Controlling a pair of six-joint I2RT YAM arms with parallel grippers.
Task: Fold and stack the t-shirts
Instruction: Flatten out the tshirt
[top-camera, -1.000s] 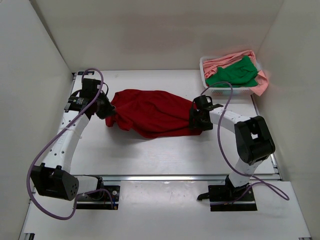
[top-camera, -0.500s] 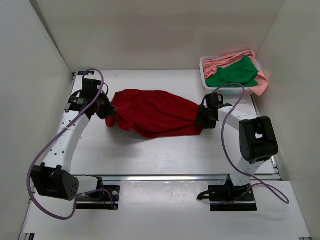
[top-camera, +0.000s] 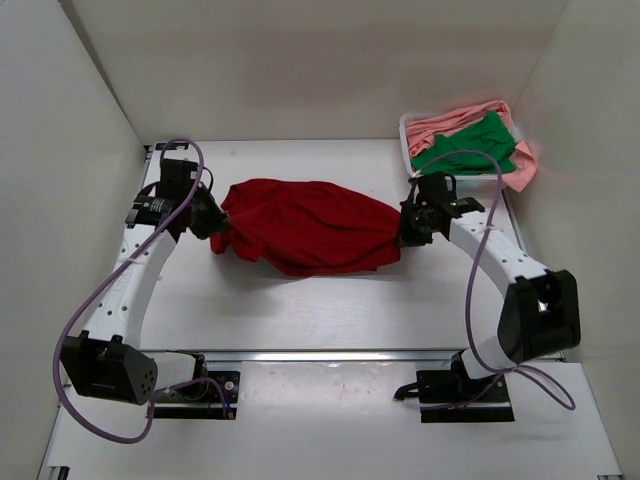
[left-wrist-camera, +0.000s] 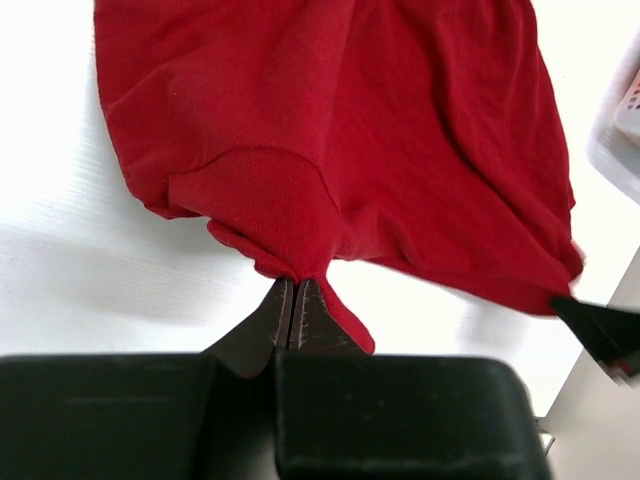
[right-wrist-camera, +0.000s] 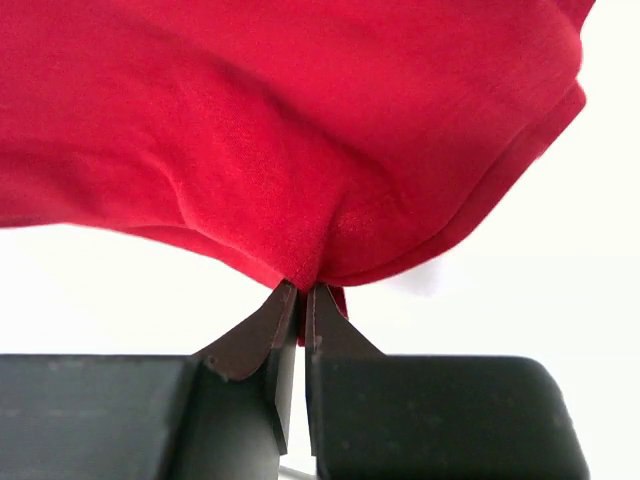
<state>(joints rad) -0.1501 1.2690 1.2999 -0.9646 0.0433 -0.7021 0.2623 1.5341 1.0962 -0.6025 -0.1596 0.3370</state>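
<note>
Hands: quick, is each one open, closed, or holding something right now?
Left hand: closed, pinching one end of the red shirt.
Right hand: closed, pinching the other end of the same shirt.

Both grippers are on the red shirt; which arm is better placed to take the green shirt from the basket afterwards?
Right. The right gripper, shut on one end of the red shirt, sits close to the basket holding the green shirt; the left gripper pinches the far end.
</note>
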